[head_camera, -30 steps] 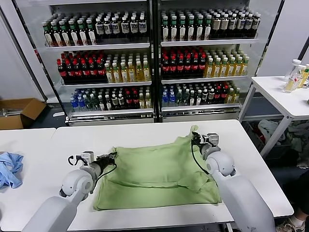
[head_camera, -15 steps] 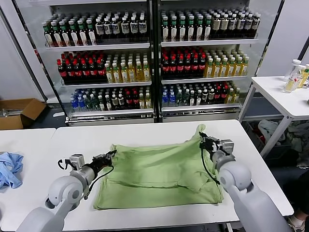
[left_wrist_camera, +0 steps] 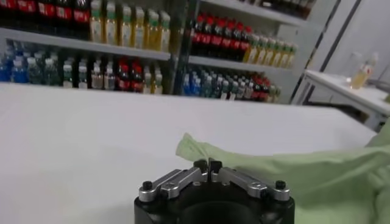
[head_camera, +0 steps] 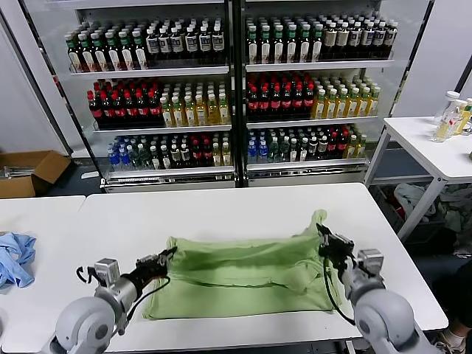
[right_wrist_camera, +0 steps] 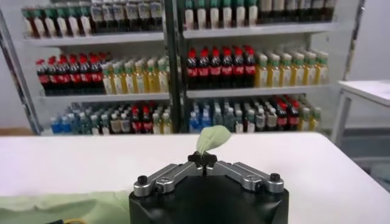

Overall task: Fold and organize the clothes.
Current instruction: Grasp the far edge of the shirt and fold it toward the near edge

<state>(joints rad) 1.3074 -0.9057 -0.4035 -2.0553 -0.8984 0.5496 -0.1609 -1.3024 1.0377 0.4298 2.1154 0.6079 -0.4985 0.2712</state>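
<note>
Head view: the green shirt (head_camera: pixel 243 273) lies on the white table (head_camera: pixel 221 206), long axis running left to right, far edge lifted. The left gripper (head_camera: pixel 164 259) is clenched on its far left corner; the right gripper (head_camera: pixel 324 237) pinches the far right corner.

left pincer (head_camera: pixel 168 255) clamped, arm raised | right pincer (head_camera: pixel 322 234) clamped, arm raised

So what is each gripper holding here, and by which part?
Both hold the green shirt. The left gripper is shut on its far left corner, the right gripper on its far right corner, where a tip of cloth sticks up.
</note>
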